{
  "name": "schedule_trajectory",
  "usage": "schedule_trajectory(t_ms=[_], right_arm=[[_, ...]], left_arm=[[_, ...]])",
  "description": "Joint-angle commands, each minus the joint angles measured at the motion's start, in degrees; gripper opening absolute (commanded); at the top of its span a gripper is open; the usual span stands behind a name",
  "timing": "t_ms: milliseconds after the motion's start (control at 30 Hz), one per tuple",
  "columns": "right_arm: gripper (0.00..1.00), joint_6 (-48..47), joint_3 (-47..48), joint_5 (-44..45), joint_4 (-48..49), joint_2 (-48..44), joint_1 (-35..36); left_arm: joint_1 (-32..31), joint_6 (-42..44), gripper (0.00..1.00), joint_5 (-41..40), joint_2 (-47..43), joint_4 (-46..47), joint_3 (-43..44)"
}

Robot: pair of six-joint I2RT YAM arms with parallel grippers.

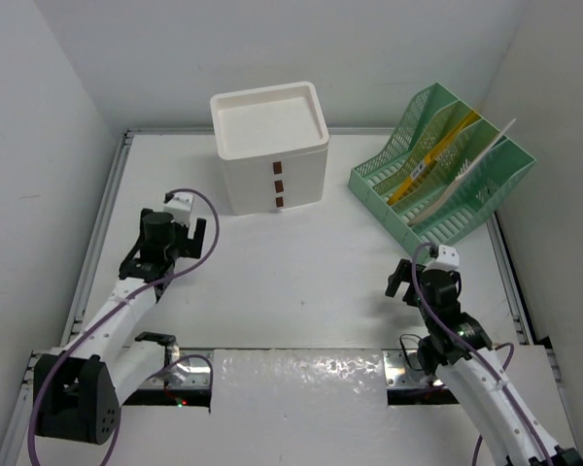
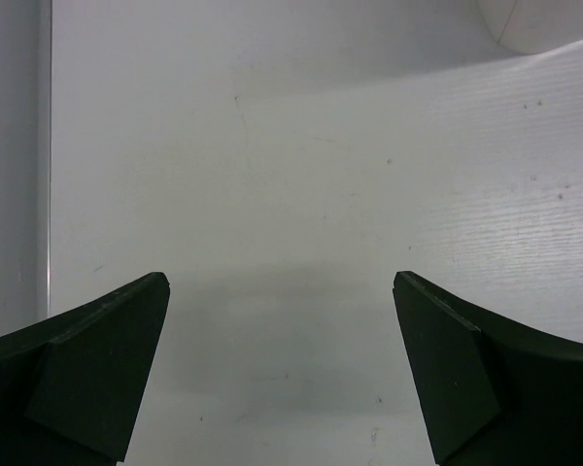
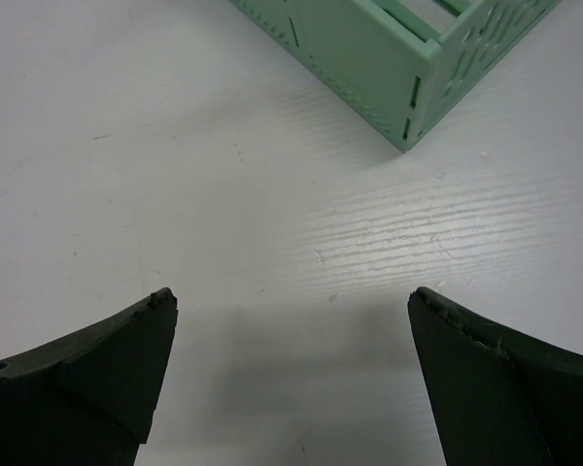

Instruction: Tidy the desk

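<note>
The desk (image 1: 311, 272) is a wide white tabletop with thin metal rails along its edges. Over its left part my left gripper (image 1: 165, 238) hangs open; the left wrist view shows only bare desk (image 2: 291, 194) between the two dark fingers of this gripper (image 2: 282, 282). My right gripper (image 1: 423, 282) stands open over the right part, a little in front of the green rack. In the right wrist view nothing lies between the fingers of that gripper (image 3: 291, 296), only white desk (image 3: 223, 175).
A white three-drawer box (image 1: 272, 146) stands at the back centre, its corner (image 2: 554, 24) showing in the left wrist view. A green mesh file rack (image 1: 442, 175) (image 3: 389, 49) at the back right holds a yellow stick (image 1: 437, 155) and a white flat piece (image 1: 476, 160). A metal rail (image 1: 102, 223) borders the left edge.
</note>
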Motion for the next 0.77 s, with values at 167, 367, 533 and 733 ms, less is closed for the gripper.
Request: schedule_trajectory(t_ms=[167, 367, 533, 733], right_arm=[[0.99, 1.22, -0.98, 1.35, 1.52, 0.65, 0.09], [0.99, 1.04, -0.80, 1.70, 1.79, 1.96, 0.09], [0.99, 1.04, -0.89, 1.88, 1.87, 1.79, 0.09], [0.99, 0.78, -0.89, 1.96, 2.14, 2.05, 0.09]], left_arm=[[0.53, -0.22, 0.99, 1.88, 0.47, 4.59, -1.44], [0.53, 0.04, 1.00, 2.67, 1.09, 4.94, -1.62], [0.53, 0.04, 0.99, 2.49, 1.18, 4.94, -1.71], [0.53, 0.75, 1.00, 3.19, 0.65, 4.94, -2.06]])
